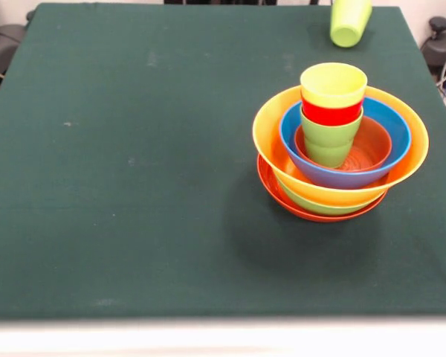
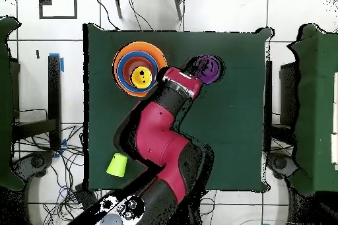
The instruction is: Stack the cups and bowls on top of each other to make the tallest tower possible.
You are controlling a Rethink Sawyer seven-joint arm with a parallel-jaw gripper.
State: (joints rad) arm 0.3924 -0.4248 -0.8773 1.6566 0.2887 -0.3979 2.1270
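The front view shows the green table (image 1: 134, 186) bare across its whole left and centre, open out to the edges. The tower (image 1: 340, 145) sits right of centre: nested bowls (image 1: 340, 160) holding 3 stacked cups (image 1: 332, 111), yellow on top, then red, then light green. 1 more light green cup (image 1: 349, 22) lies at the top right edge. In the overhead view, the gripper (image 2: 201, 70) is just right of the tower, at a purple cup (image 2: 208, 66); it is clenched.
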